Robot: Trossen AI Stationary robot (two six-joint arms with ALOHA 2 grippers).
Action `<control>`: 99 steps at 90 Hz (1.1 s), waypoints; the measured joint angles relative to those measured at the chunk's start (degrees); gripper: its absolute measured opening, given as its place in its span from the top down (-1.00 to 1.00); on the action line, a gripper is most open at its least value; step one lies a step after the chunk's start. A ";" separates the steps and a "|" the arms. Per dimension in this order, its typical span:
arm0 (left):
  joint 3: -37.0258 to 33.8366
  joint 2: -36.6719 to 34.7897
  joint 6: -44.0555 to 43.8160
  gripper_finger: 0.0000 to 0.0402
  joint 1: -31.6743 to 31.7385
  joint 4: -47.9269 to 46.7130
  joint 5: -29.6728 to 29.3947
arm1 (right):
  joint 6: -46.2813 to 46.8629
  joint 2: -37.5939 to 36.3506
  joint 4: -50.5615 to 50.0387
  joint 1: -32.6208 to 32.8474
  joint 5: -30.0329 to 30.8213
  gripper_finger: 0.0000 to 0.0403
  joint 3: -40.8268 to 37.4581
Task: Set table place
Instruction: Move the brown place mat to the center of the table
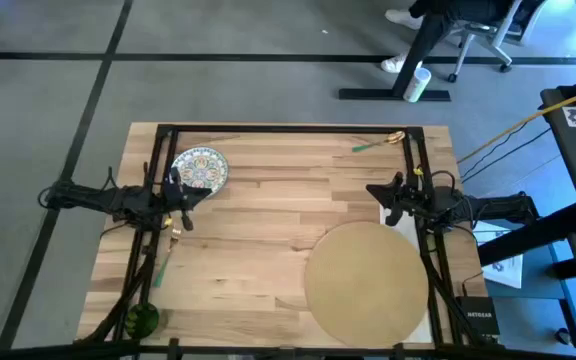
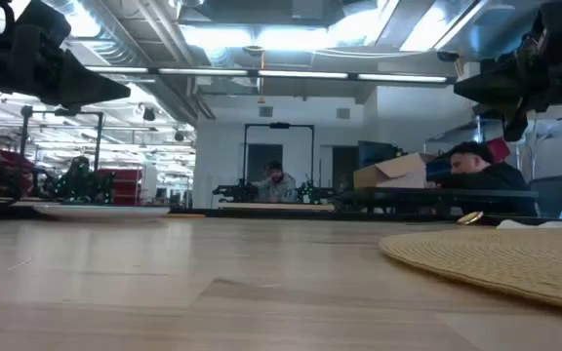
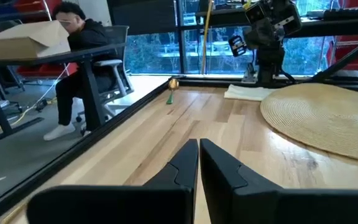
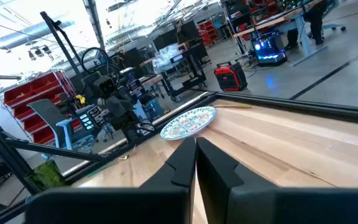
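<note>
On the table [image 1: 258, 250], the round tan placemat [image 1: 366, 282] sits flat at the near right, partly covering a white napkin [image 1: 404, 217] that pokes out at its far edge. The patterned plate [image 1: 200, 167] is way over at the far left, well apart from the mat. Left gripper [image 1: 180, 203] hangs just beside the plate, fingers pressed together and holding nothing. Right gripper [image 1: 389, 197] hovers by the mat's far edge, fingers also together and empty. A person [image 3: 79, 37] sits at a desk beyond the table.
</note>
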 joint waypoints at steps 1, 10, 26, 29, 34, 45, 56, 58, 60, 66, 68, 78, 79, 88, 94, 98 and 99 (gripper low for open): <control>0.00 0.00 0.01 1.00 0.00 0.00 0.00 | 0.00 -0.01 0.00 -0.01 0.01 1.00 0.00; 0.00 0.00 0.20 1.00 0.00 0.08 0.00 | 0.00 -0.01 0.00 0.00 0.00 1.00 0.00; -0.04 0.22 0.22 1.00 1.29 0.19 0.00 | 0.00 0.00 0.00 0.00 0.00 1.00 0.00; 0.00 0.67 -0.45 1.00 1.57 -0.02 -0.04 | 0.00 0.00 0.01 -0.02 0.01 1.00 0.01; 0.00 1.79 -1.38 1.00 2.16 -0.07 -0.09 | 0.00 -0.01 0.00 0.00 0.01 1.00 0.02; 0.25 4.67 -1.64 1.00 3.99 -0.41 -2.02 | 0.00 -0.01 0.02 -0.02 0.02 1.00 0.00; 2.34 8.79 -2.79 1.00 5.82 -0.39 -2.12 | 0.00 -0.01 0.02 -0.02 0.00 1.00 0.02; 2.94 9.63 -3.13 1.00 6.07 -0.18 -2.15 | 0.00 -0.01 0.02 -0.02 0.00 1.00 0.01; 3.61 10.57 -3.49 1.00 6.30 -0.11 -2.16 | 0.00 -0.01 0.02 -0.01 0.00 1.00 0.01; 5.76 13.96 -4.36 1.00 7.07 -0.27 -2.14 | 0.00 -0.01 0.02 -0.02 0.00 1.00 0.01; 6.66 15.14 -4.41 1.00 7.31 -0.51 -2.13 | 0.00 -0.01 0.02 -0.01 0.00 1.00 0.00; 11.81 22.68 -2.22 1.00 8.28 -0.18 -2.14 | 0.00 -0.01 0.00 -0.02 0.00 1.00 0.02; 12.34 23.57 -1.87 1.00 8.38 -0.16 -2.14 | 0.00 -0.01 0.01 0.00 0.00 1.00 0.02; 17.09 32.10 0.35 1.00 9.37 -0.35 -1.77 | 0.00 -0.01 0.01 -0.01 0.00 1.00 0.01; 20.58 37.69 1.43 1.00 10.05 -0.10 -0.43 | 0.00 -0.01 0.01 -0.01 0.00 1.00 0.01; 22.86 41.32 1.40 1.00 10.57 0.08 1.54 | 0.00 -0.01 0.00 0.00 0.02 1.00 0.00; 23.40 42.29 1.29 1.00 10.69 0.12 2.10 | 0.00 -0.01 0.00 0.00 0.02 1.00 0.01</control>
